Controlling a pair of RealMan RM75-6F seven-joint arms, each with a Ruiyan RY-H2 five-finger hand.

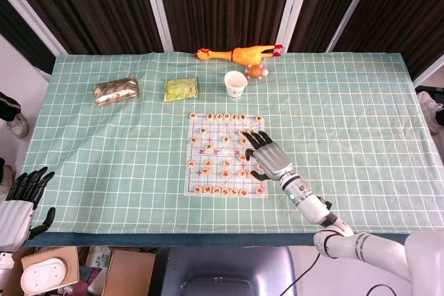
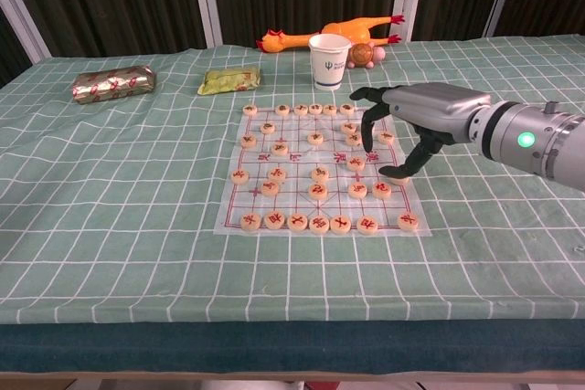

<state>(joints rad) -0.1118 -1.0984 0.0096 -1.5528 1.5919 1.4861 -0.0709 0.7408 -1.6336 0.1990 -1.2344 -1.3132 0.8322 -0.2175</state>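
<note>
We see the paper cup (image 2: 329, 60) upright behind the chess board (image 2: 294, 157); its inside is visible. Right robot hand (image 2: 409, 120) spread, holding nothing, over the board's right-side pieces (image 2: 356, 191). Left robot hand (image 1: 19, 197) open, cut off at the counter (image 1: 104, 164) edge.

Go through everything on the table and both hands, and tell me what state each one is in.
Right hand: open, fingers spread above the chess board.
Left hand: open, off the table's near left corner.
Paper cup: upright.
Rubber chicken: lying on its side.
Foil packet: lying flat.
Green packet: lying flat.
</note>
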